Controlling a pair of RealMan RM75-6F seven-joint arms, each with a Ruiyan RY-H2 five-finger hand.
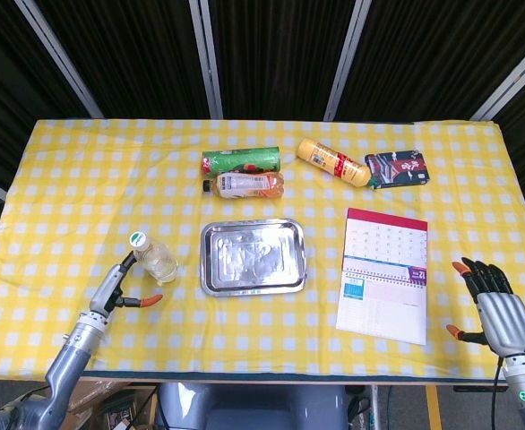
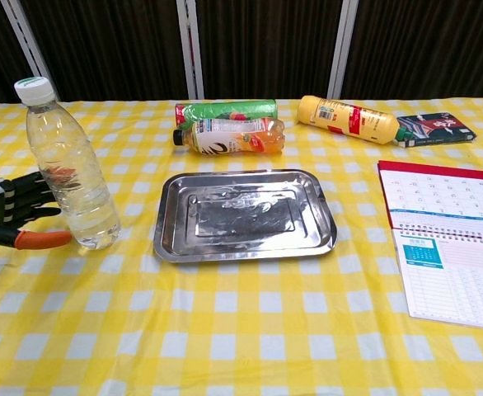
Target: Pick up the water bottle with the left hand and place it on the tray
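Observation:
A clear water bottle (image 1: 158, 261) (image 2: 68, 173) with a white cap stands upright on the yellow checked cloth, left of the empty metal tray (image 1: 253, 257) (image 2: 243, 214). My left hand (image 1: 117, 285) (image 2: 11, 219) is open just left of the bottle, fingers spread toward it, thumb low near its base; it holds nothing. At the table's front right corner my right hand (image 1: 495, 309) is open, fingers up, away from everything; the chest view does not show it.
Behind the tray lie a green can (image 1: 241, 161), an orange drink bottle (image 1: 246, 184), a yellow bottle (image 1: 333, 163) and a dark packet (image 1: 397, 168). A calendar notebook (image 1: 384, 273) lies right of the tray.

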